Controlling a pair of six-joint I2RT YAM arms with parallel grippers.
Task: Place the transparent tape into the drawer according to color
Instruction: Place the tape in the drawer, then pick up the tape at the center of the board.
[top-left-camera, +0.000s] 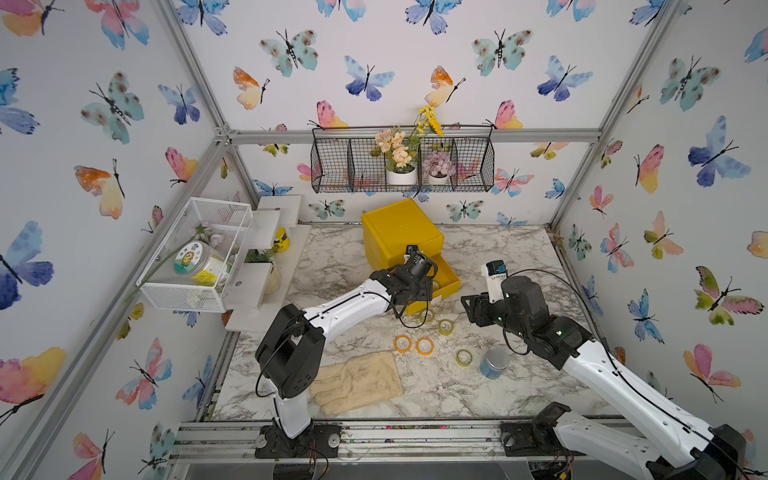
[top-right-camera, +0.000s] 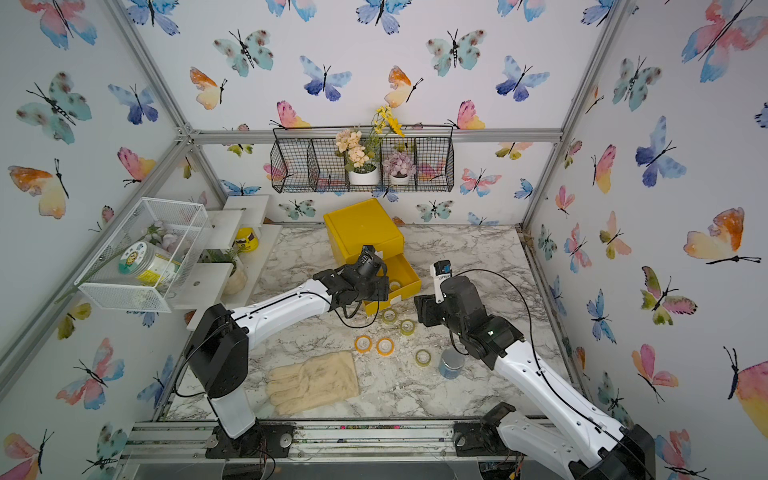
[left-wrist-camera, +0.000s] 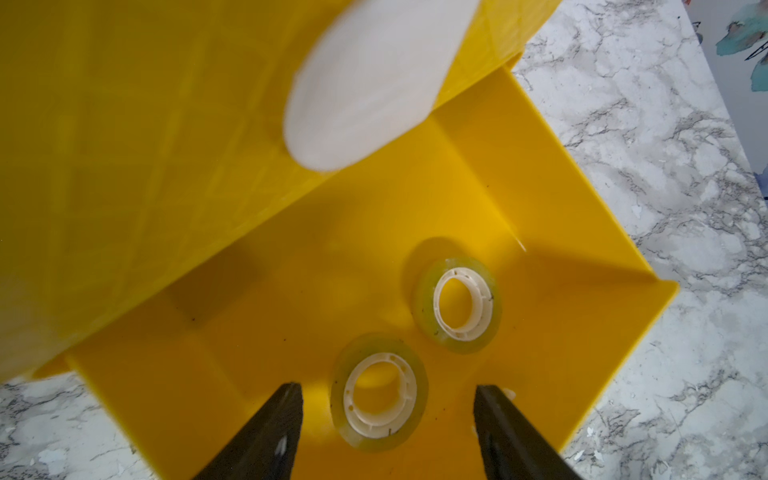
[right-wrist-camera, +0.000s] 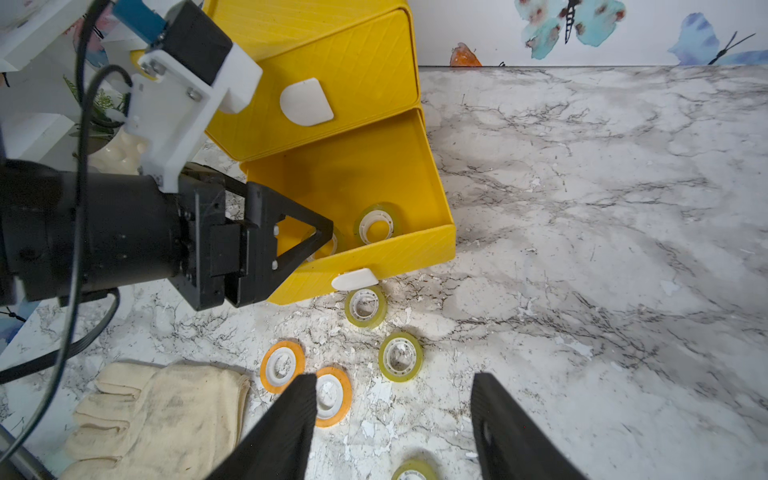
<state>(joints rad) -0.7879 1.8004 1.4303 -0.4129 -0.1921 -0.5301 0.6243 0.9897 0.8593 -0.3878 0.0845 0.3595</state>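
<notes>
The yellow drawer (left-wrist-camera: 291, 291) stands pulled out of the cabinet's bottom. Two yellow-green transparent tape rings (left-wrist-camera: 409, 399) (left-wrist-camera: 486, 309) lie flat on its floor. My left gripper (left-wrist-camera: 388, 386) hangs open over the nearer ring, with both fingers clear of it. In front of the drawer (top-left-camera: 451, 286), on the marble, lie two orange rings (top-left-camera: 397, 345) (top-left-camera: 430, 347) and three yellow-green rings (top-left-camera: 428, 321) (top-left-camera: 450, 328) (top-left-camera: 468, 359). My right gripper (right-wrist-camera: 395, 375) is open and empty above the table, with one orange ring (right-wrist-camera: 343, 399) partly behind a finger.
The yellow cabinet (top-left-camera: 399, 232) stands at the back centre with its upper drawer closed. A cream glove (top-left-camera: 357, 382) lies at the front left. A blue-grey tin (top-left-camera: 494, 362) stands under my right arm. White shelves (top-left-camera: 249, 286) and a wire cage (top-left-camera: 195, 257) line the left side.
</notes>
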